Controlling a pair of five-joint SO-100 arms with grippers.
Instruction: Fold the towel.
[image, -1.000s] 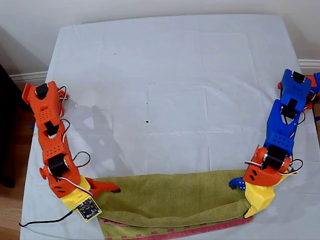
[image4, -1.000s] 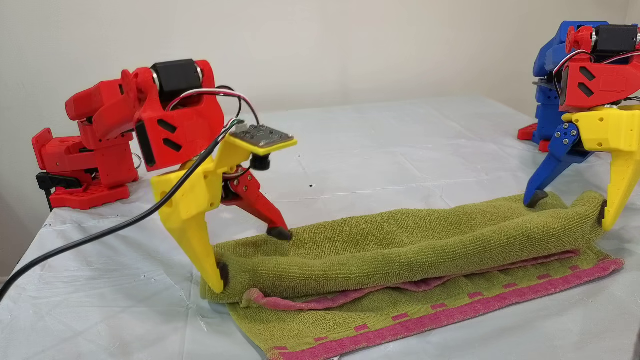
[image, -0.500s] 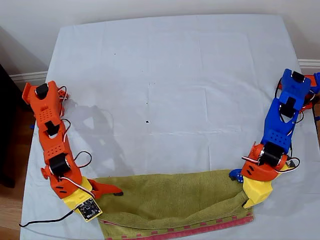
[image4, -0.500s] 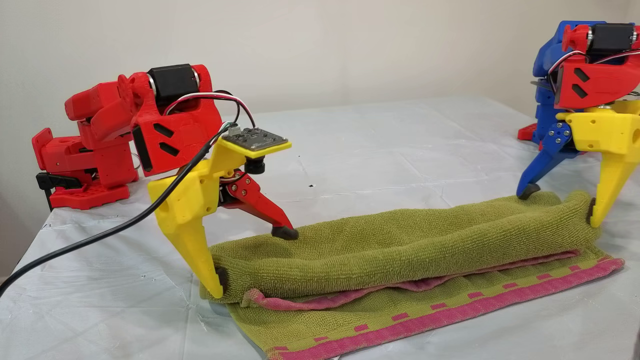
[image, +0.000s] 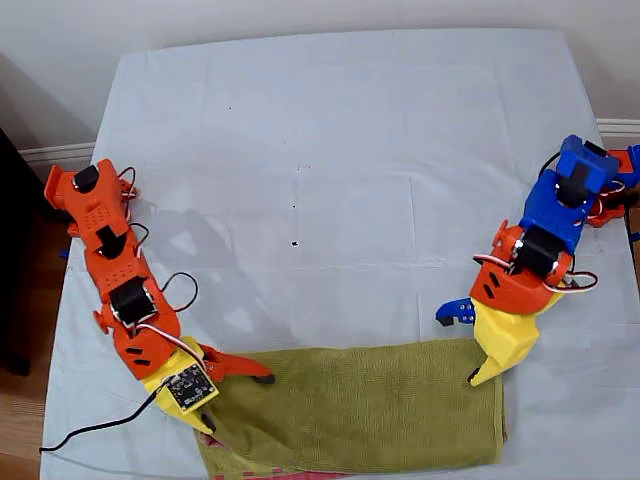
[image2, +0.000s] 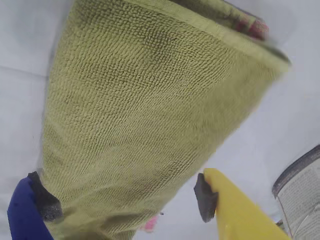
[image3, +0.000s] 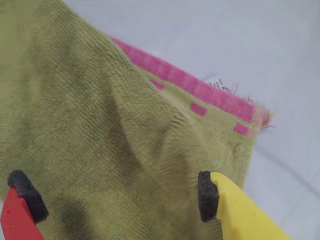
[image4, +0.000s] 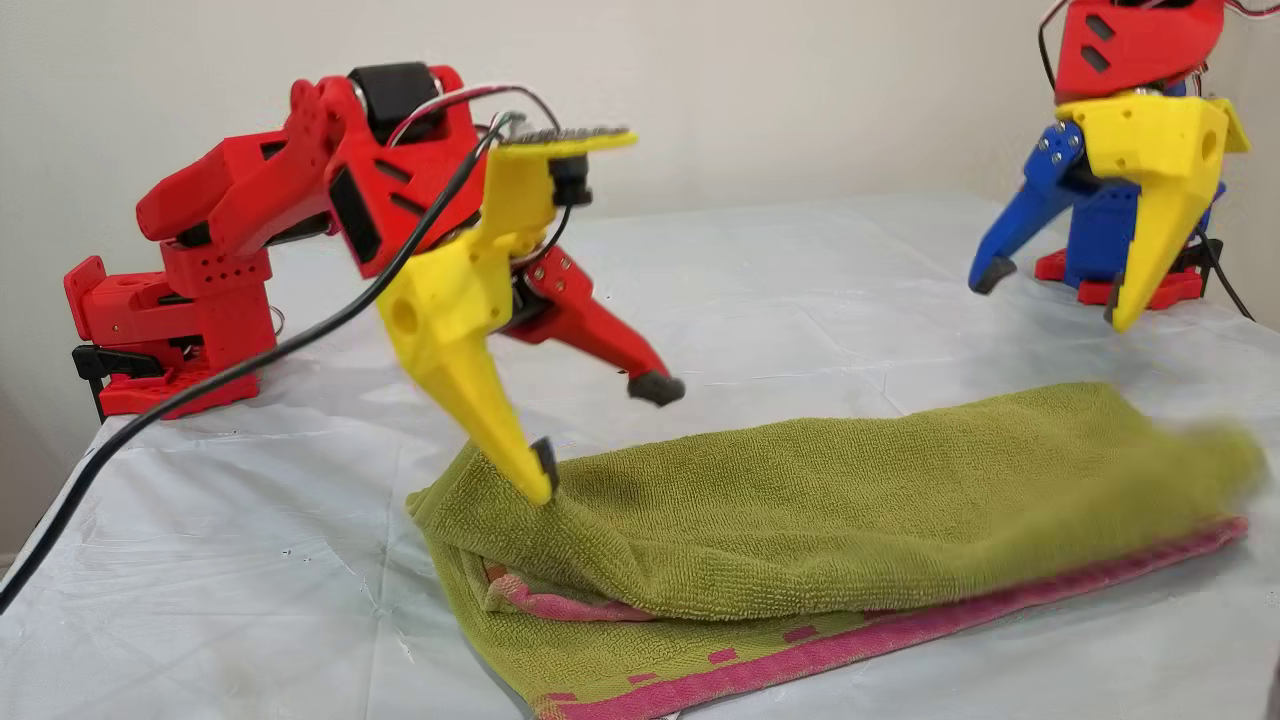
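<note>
The olive-green towel (image: 370, 405) lies folded lengthwise along the near edge of the table, at the bottom of the exterior view. Its pink hem and checks (image4: 800, 640) peek out under the top layer. My first gripper (image: 457, 347), with blue and yellow fingers, hangs open above the towel's end at the exterior view's right and holds nothing. My second gripper (image: 237, 403), with red and yellow fingers, stands open over the other end. Its yellow fingertip (image4: 540, 478) is at the towel's surface. Both wrist views show towel (image2: 140, 110) (image3: 90, 125) between spread jaws.
A white sheet (image: 320, 150) covers the table. The orange arm's base (image: 85, 195) sits at the exterior view's left edge and the blue arm's base (image: 590, 170) at its right. A black cable (image: 100, 428) trails off the near corner at the exterior view's left.
Both grippers have let go of the towel's fold and risen, the first one higher. The top layer has dropped forward and covers most of the pink-hemmed lower layer.
</note>
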